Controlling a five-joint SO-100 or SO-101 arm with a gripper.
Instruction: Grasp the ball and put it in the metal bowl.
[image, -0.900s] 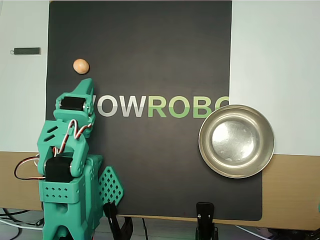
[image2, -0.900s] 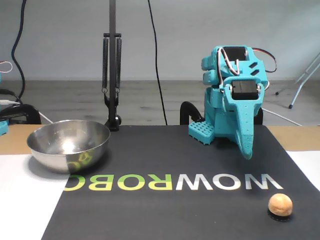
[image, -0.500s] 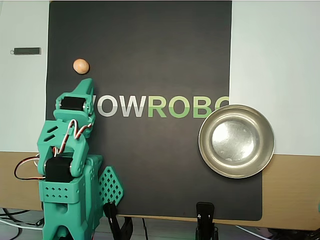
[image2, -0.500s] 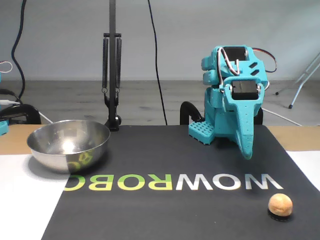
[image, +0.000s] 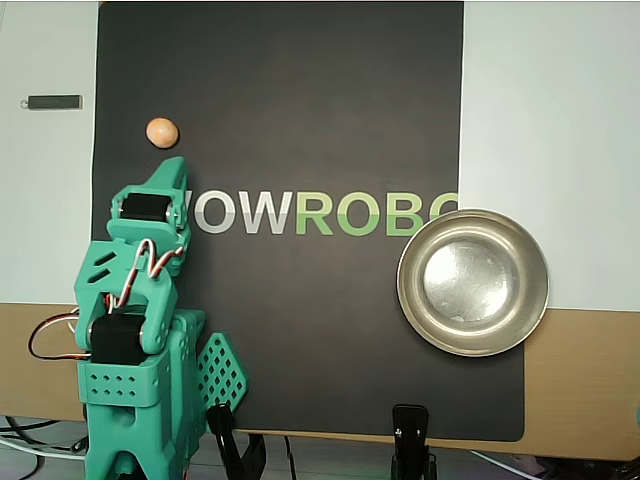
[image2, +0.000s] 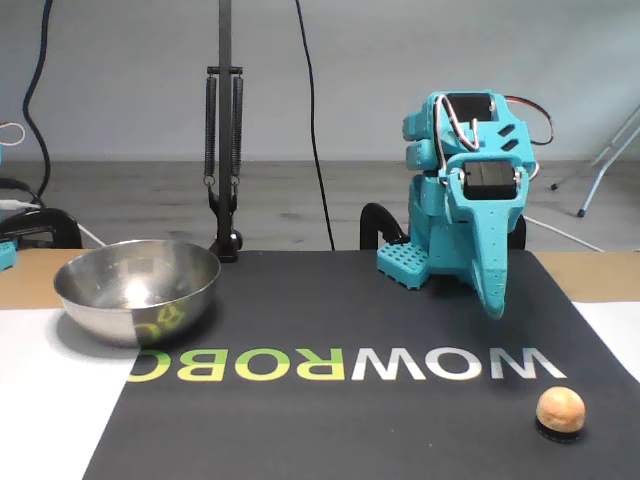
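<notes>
The small tan ball (image: 162, 132) (image2: 560, 409) rests on the black mat, at its upper left in the overhead view and at the front right in the fixed view. The metal bowl (image: 412, 300) (image2: 130, 315) stands empty on the mat's opposite side, far from the ball. My teal arm is folded over its base. Its gripper (image: 172, 166) (image2: 494, 308) points down toward the mat, a short way from the ball on the base's side and not touching it. The fingers are together and hold nothing.
A black mat (image: 300, 100) with WOWROBO lettering covers the table's middle, with white sheets on both sides. A small dark bar (image: 52, 102) lies left of the mat in the overhead view. A black clamped stand (image2: 224, 150) rises behind the bowl.
</notes>
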